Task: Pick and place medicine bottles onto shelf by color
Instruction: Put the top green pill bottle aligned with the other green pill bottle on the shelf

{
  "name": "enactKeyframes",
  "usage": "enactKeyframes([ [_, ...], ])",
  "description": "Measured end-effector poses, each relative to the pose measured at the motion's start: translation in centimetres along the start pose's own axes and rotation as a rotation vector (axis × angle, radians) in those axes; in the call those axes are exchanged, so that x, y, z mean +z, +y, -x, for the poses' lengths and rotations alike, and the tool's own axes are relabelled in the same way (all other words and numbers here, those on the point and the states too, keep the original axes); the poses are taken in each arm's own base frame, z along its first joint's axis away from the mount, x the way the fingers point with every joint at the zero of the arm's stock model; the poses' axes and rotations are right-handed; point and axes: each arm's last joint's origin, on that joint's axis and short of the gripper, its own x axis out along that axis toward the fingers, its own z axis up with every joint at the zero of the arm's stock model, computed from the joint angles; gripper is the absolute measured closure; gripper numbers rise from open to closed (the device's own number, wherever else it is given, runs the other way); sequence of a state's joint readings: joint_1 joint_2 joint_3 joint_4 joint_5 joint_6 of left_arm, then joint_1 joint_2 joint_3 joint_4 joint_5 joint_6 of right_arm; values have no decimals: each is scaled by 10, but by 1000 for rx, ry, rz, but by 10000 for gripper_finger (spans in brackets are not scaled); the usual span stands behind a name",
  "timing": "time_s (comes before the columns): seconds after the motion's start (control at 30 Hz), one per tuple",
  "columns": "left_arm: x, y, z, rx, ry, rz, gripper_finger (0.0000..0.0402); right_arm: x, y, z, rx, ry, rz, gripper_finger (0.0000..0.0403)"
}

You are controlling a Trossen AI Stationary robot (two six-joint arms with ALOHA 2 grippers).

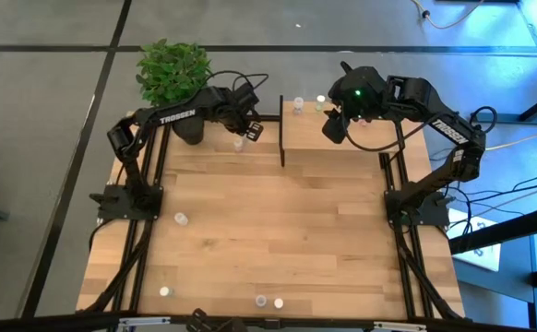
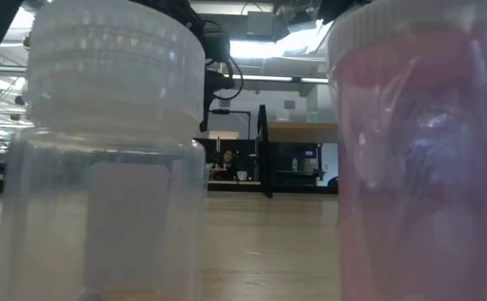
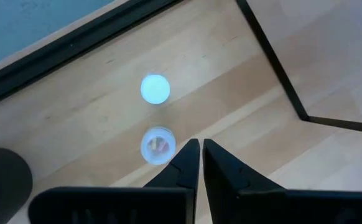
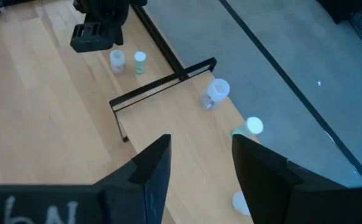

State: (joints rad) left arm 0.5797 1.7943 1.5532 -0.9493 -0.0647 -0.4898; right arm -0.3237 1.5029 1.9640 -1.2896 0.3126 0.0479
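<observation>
Two tiny translucent medicine bottles [image 3: 156, 118] stand beside the closed, empty left tool [image 3: 199, 149]; right tool [image 4: 196, 152] wide above the shelf [image 1: 342, 138].

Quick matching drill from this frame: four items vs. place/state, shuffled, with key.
Column 1
1. left gripper
2. right gripper
3. potted plant
4. shelf

Column 2
A. far left corner of the table
B. open, empty, over the shelf
C. far edge of the table, between the two arms
D. shut, beside two bottles on the table

Pairs: 1-D, 2-B, 3-A, 4-C
</observation>
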Motion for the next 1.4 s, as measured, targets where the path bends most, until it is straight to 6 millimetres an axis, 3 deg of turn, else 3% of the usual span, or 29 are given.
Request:
enactKeyframes([
  [0.63,-1,-1,0,-45,29,16,378,0,0,0,0,1,1,231],
  [1.0,8,15,-2,-44,24,107,244,0,0,0,0,1,2,231],
  [1.23,14,15,-31,-67,65,94,160,0,0,0,0,1,1,231],
  [1.4,18,21,-47,-18,69,51,128,0,0,0,0,1,1,230],
])
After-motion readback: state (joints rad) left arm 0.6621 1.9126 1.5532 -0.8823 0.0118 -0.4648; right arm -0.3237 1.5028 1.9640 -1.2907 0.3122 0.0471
